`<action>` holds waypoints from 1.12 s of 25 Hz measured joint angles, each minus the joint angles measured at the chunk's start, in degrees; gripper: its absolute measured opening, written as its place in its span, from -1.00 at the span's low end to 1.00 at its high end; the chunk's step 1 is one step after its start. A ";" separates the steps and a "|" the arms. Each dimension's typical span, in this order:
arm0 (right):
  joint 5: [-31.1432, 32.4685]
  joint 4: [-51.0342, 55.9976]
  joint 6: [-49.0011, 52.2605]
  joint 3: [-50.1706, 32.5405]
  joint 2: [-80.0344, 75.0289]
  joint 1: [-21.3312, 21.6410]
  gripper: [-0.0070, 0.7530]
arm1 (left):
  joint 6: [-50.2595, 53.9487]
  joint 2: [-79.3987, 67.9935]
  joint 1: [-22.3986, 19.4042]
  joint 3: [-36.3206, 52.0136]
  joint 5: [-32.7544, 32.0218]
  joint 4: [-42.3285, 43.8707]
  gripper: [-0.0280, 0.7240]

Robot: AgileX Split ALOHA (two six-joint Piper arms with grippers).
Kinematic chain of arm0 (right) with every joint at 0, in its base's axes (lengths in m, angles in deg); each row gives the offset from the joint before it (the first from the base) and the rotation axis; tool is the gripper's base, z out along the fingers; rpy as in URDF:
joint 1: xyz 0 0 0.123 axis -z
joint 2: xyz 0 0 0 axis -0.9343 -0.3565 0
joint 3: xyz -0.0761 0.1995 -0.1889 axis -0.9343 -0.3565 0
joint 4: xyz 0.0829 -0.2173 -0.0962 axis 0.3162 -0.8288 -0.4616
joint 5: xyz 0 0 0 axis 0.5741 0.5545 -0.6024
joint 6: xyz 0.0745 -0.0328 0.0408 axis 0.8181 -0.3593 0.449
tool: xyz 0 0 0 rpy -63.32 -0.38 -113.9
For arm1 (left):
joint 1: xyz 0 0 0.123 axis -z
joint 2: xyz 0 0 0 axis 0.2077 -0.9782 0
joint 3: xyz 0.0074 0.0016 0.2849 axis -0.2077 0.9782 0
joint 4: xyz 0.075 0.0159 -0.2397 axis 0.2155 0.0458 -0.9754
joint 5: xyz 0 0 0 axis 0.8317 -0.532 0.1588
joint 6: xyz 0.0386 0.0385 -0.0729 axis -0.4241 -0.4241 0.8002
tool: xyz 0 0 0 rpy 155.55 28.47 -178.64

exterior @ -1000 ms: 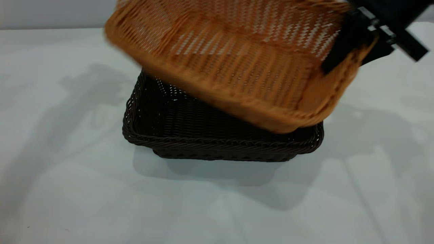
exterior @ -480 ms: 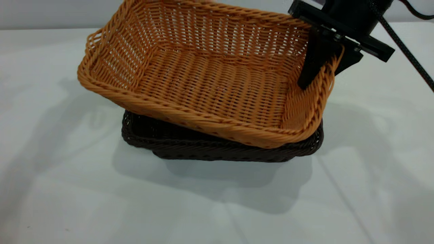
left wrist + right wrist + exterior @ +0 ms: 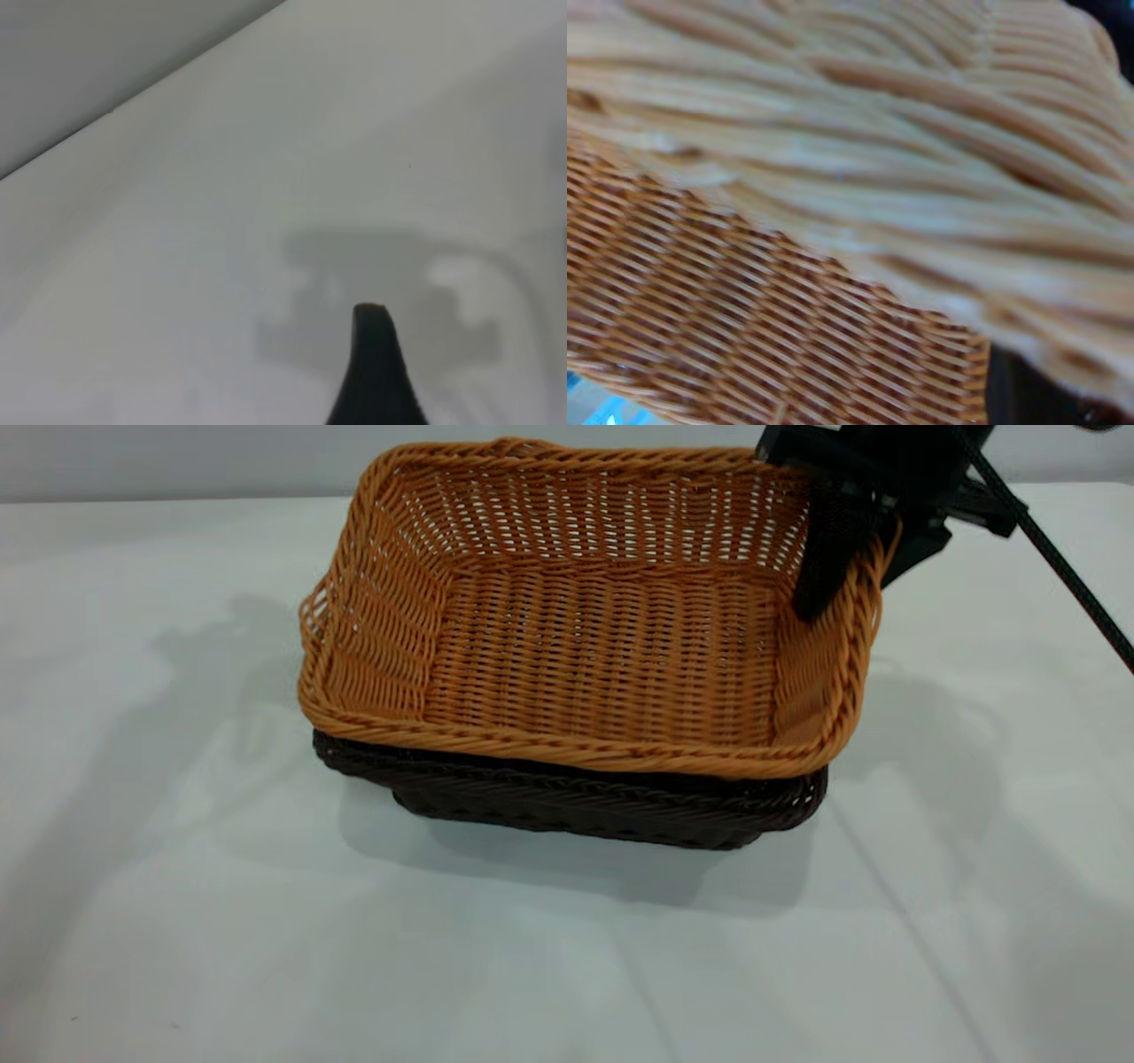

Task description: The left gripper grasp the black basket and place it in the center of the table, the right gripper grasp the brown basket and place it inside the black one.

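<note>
The brown basket [image 3: 602, 646] sits down in the black basket [image 3: 576, 802] near the middle of the table [image 3: 177, 868]. Only the black basket's front rim and wall show below it. My right gripper [image 3: 850, 593] is starting to open around the brown basket's right rim, one finger inside the wall and one outside. The right wrist view is filled by the brown weave [image 3: 788, 310]. My left gripper [image 3: 376, 363] shows only in the left wrist view, as a dark tip over the bare table [image 3: 221, 177], away from both baskets.
The white-grey tabletop spreads wide on all sides of the baskets. A grey wall [image 3: 177, 460] runs behind the table's far edge. A black cable [image 3: 1063, 576] hangs from the right arm at the right.
The brown basket has come down from a raised tilt over the black basket and levelled into it. The right gripper has started to open around its rim.
</note>
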 joint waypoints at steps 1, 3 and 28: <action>-0.30 -0.26 0.00 0.14 0.00 0.00 -0.53 | 0.00 0.00 0.00 0.00 -0.05 0.00 0.34; -0.55 -0.82 0.00 0.14 0.00 0.00 -0.43 | 0.00 0.00 0.00 0.00 -0.11 0.00 0.34; 6.64 -27.24 12.26 5.80 25.25 0.12 0.57 | 5.06 21.50 0.00 0.00 -6.60 2.39 0.34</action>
